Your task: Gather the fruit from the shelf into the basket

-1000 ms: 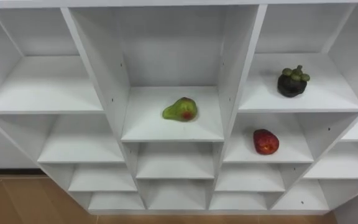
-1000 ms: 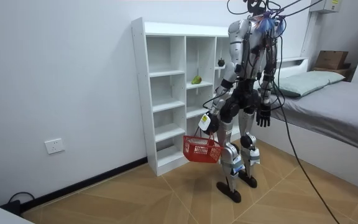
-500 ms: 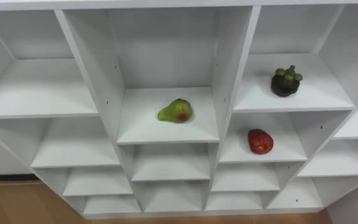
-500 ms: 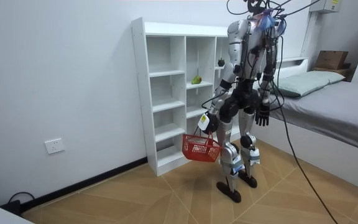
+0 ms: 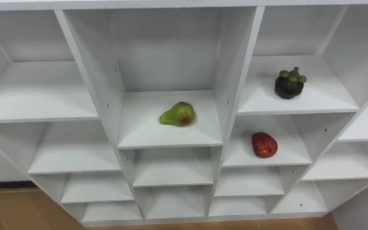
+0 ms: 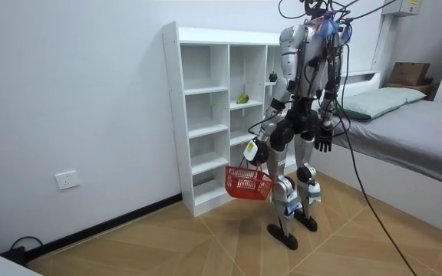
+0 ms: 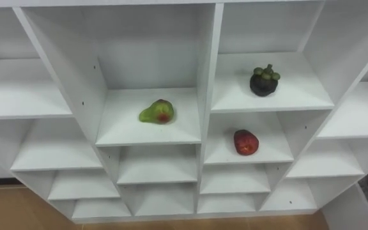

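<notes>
- Closet (image 5: 94, 70): white open shelf unit against a white wall, split into columns of compartments; the robot stands upright just before it on a wooden floor (image 6: 167, 245), facing it.
- Green fruit with a red blush (image 5: 177, 114): lies on its side on the middle column's shelf, near the centre of the board, clear of both side walls.
- Dark mangosteen (image 5: 289, 84): upright, green cap on top, on the shelf of the column just right of the green fruit.
- Red fruit (image 5: 264, 145): in the compartment directly under the mangosteen, at mid-shelf.
- Left hand (image 6: 253, 152): lowered beside the thigh at the room view's left, fingers curled on the handle of the red basket.
- Red basket (image 6: 248, 182): plastic mesh, hangs from the left hand at knee height, between the robot and the closet; what it holds cannot be made out.
- Right hand (image 6: 323, 141): hangs at the hip on the room view's right, fingers loosely spread, holding nothing.
- Bed (image 6: 420, 130): grey cover, behind the robot at the room view's right.
- Cardboard box (image 6: 409, 73): beyond the bed's head.
- Wall socket (image 6: 67, 180): low on the wall, left of the closet.
</notes>
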